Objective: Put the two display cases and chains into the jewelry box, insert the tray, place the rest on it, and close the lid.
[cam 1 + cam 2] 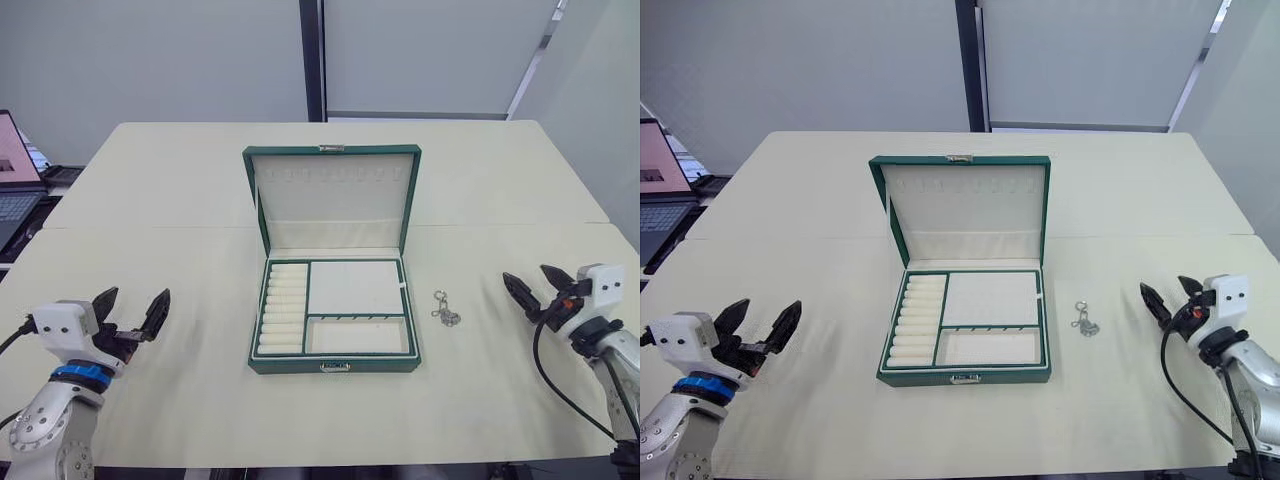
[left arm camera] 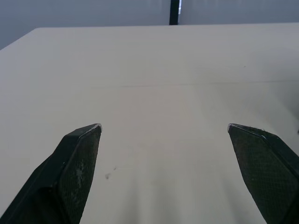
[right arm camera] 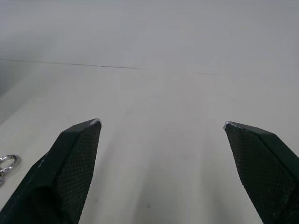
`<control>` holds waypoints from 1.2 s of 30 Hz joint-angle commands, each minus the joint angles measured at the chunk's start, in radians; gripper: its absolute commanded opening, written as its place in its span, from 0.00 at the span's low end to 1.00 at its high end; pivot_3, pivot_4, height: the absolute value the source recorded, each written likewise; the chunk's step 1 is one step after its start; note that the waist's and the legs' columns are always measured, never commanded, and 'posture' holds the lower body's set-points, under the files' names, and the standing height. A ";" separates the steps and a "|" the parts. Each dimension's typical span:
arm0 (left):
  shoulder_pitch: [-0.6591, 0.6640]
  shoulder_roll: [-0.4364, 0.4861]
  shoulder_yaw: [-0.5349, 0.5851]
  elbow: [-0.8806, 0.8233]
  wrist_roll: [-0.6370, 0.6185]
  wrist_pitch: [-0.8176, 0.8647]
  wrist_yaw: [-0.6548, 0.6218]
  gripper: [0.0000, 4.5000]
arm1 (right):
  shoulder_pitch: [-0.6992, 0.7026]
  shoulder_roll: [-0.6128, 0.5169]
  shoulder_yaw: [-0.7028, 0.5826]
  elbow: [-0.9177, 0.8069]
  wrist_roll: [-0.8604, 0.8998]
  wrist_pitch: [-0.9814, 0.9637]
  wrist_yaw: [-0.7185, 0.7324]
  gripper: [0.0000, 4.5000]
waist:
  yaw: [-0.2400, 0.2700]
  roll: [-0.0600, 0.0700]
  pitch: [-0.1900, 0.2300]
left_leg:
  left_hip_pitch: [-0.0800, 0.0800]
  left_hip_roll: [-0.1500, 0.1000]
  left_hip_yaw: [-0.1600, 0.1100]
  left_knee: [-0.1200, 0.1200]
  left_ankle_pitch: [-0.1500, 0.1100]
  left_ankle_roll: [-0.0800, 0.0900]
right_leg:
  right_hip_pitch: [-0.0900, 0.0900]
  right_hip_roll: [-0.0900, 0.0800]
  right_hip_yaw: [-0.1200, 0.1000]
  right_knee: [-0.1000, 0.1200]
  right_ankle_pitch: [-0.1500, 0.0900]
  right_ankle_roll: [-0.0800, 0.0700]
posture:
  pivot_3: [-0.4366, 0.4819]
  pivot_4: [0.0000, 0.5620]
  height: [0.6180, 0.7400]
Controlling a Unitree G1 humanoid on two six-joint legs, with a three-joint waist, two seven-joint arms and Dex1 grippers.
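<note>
One chain (image 1: 446, 309) lies on the worktop (image 1: 180, 210) just right of the open jewelry box (image 1: 333, 366), tray (image 1: 356, 288) seated, so we should lower the empty, spread right fingers (image 1: 541, 287) squarely over it, the left (image 1: 132, 310) equally open.

Wide cream-coloured table (image 1: 180, 200) with a thin seam line across its top — evenly lit. Behind it, pale grey wall panels (image 1: 150, 60) divided by a dark vertical post (image 1: 311, 60). At the left edge — an open laptop (image 1: 15, 175) with a pinkish screen.
</note>
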 commanded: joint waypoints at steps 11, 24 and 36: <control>-0.252 0.230 -0.364 -0.297 -0.138 0.171 -0.321 1.00 | 0.087 -0.013 0.078 -0.449 0.073 0.207 -0.079 1.00 | 0.004 0.001 0.000 | 0.000 0.000 0.001 0.000 0.000 0.000 | 0.001 0.001 -0.001 0.000 0.000 0.000 | 0.48 0.27 1.00; -0.602 0.198 -0.690 -0.137 -0.060 0.218 -0.573 1.00 | 0.254 0.044 0.225 -0.445 -0.088 0.100 -0.093 1.00 | -0.001 0.001 0.000 | 0.001 -0.001 0.002 0.001 0.000 0.000 | 0.001 0.003 0.000 0.000 0.000 0.000 | 0.48 0.27 1.00; -0.669 0.061 -0.776 -0.058 0.045 0.186 -0.555 1.00 | 0.243 0.133 0.311 -0.428 -0.178 0.095 -0.175 1.00 | -0.001 0.001 0.000 | 0.000 0.000 0.000 0.002 0.000 0.000 | 0.001 0.003 0.000 0.000 0.000 0.000 | 0.48 0.27 1.00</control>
